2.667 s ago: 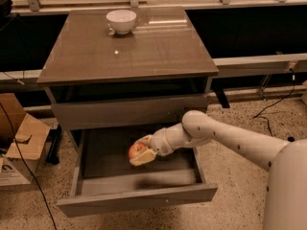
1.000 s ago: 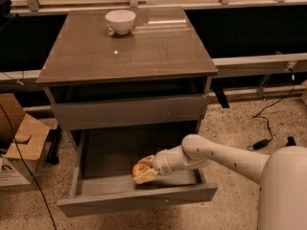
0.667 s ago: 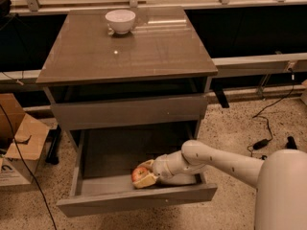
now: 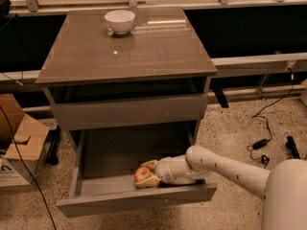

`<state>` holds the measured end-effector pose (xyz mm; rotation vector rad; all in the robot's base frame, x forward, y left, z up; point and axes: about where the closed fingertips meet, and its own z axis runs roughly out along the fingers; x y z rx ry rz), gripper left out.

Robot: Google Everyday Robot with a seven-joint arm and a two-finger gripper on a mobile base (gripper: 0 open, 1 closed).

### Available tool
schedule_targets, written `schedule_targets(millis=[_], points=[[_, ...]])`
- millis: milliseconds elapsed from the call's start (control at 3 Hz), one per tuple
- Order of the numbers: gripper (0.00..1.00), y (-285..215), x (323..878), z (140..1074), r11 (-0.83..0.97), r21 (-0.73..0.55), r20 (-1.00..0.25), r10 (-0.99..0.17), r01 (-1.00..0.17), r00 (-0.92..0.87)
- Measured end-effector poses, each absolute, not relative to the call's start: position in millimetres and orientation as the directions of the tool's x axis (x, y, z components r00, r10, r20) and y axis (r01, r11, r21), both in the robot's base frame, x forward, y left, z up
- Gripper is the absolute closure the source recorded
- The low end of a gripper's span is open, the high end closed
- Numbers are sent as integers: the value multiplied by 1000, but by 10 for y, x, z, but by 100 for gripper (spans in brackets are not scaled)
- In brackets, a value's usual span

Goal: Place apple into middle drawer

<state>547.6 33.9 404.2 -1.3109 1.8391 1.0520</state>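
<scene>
The middle drawer [image 4: 120, 204] is pulled out below the shut drawer front above it. The red apple [image 4: 142, 174] with yellowish patches sits low inside the drawer, near its front wall, right of centre. My gripper [image 4: 147, 175] reaches into the drawer from the right on the white arm [image 4: 225, 169] and is opening to let go of the apple, its tan fingers [image 4: 150, 181] still close to it. The apple looks at or very near the drawer floor; I cannot tell whether it touches.
A white bowl [image 4: 120, 20] stands at the back of the cabinet top [image 4: 124, 51]. A cardboard box [image 4: 17, 143] sits on the floor to the left. Cables and a power adapter [image 4: 261, 143] lie on the speckled floor to the right.
The gripper with the apple has gone down from above the drawer's middle to low inside it by the front wall. It has hardly moved in the last second.
</scene>
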Motion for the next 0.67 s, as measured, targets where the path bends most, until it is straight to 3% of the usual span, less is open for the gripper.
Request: schedule_targets(millis=[333,667], points=[[0,340,5476,4042,183,241,-846,-442,-953,-299],[0,340,5476,4042,183,241,-846,-442,-953,-299]])
